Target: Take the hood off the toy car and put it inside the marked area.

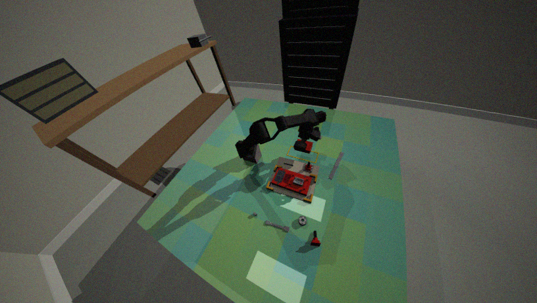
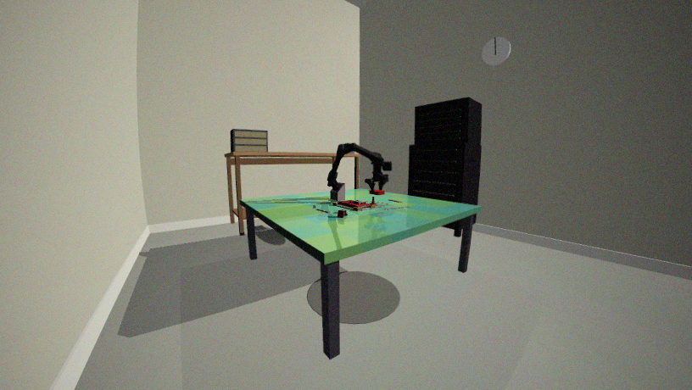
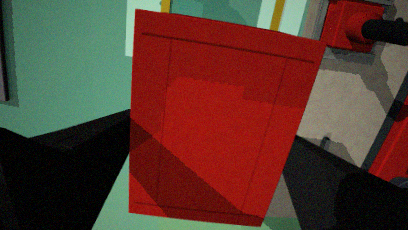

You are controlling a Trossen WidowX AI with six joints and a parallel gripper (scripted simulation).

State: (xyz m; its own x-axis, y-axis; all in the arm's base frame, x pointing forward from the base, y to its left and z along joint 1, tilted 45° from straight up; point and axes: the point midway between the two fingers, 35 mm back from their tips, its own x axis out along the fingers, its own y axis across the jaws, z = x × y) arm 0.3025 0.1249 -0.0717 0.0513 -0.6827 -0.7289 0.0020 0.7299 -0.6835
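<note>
The red hood is a flat rectangular panel. My gripper is shut on it, one finger at each long side, and holds it in the air above the table. The marked area's yellow outline shows just below and in front of the hood in the top view. In the wrist view the hood hides most of the outline. The red toy car sits on its grey board with its engine bay uncovered.
A red-and-black upright piece stands on the board between car and outline. A grey bar lies right of the outline. A wrench, a ring and another red-and-black piece are near the front.
</note>
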